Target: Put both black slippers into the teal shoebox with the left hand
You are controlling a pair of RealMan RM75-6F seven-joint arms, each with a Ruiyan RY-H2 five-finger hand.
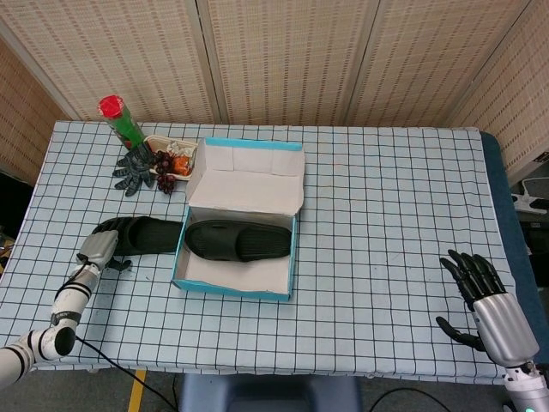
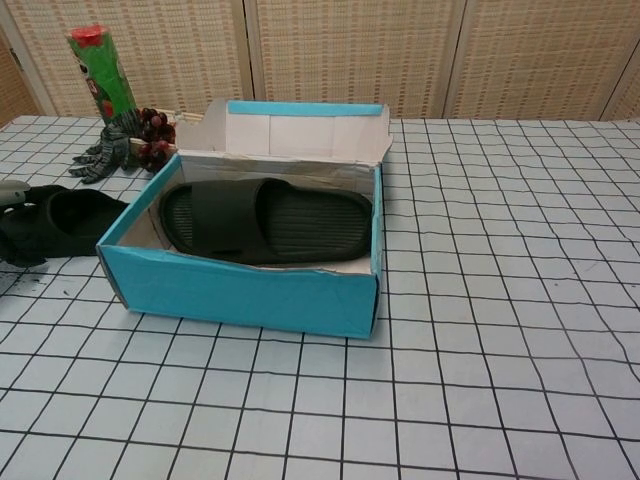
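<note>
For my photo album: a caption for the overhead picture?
Left hand at the second slipper beside the shoebox; first slipper already inside.

Two slippers (image 1: 238, 241) (image 1: 147, 235), one shoebox (image 1: 233, 286)

Both hands share one build — a silver-grey metal back with black jointed fingers. The left hand (image 1: 99, 249) sits on a slim white forearm ringed with black bands, a thin black cable trailing beneath it. The right hand (image 1: 487, 296) ends in a silver wrist — broad and smooth.
</note>
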